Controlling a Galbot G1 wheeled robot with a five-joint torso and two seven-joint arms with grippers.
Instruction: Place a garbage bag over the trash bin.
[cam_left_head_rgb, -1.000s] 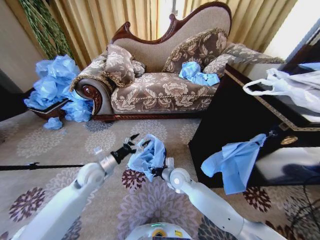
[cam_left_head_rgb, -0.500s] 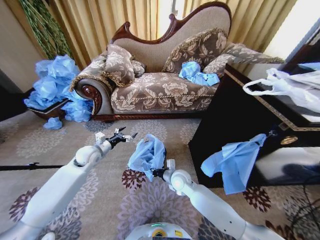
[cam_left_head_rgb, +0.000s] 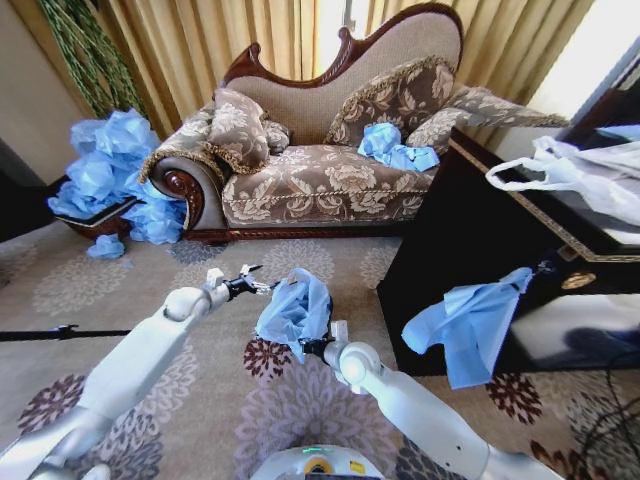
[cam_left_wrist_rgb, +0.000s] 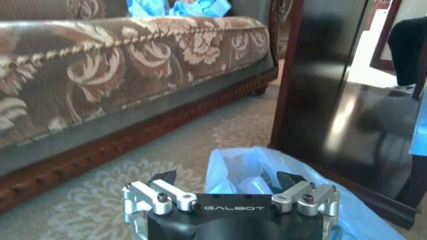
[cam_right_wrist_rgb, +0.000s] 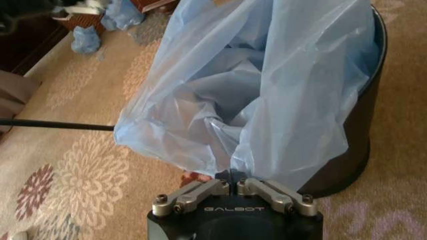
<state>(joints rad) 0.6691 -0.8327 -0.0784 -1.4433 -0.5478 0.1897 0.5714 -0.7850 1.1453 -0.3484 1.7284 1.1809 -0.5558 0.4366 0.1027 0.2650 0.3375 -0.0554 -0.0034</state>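
- The bag (cam_left_head_rgb: 296, 308) is lying loosely over the bin (cam_right_wrist_rgb: 357, 145), which is standing on the carpet (cam_left_head_rgb: 120, 290) between the sofa (cam_left_head_rgb: 320, 180) and the dark cabinet (cam_left_head_rgb: 470, 250). In the right wrist view one side of the bag is hanging outside the rim toward the carpet, so I judge that the mouth is not yet seated all around.
- The right gripper (cam_right_wrist_rgb: 232, 181) is sitting low beside the bin, and its jaws are pinching a fold of the bag's edge. This is probably keeping the thin plastic from slipping while the other side is being worked.
- The left gripper (cam_left_head_rgb: 247, 282) is hovering just beside the bag on the sofa side. Its fingers (cam_left_wrist_rgb: 160, 186) are spread wide and holding nothing, and they are not touching the plastic.
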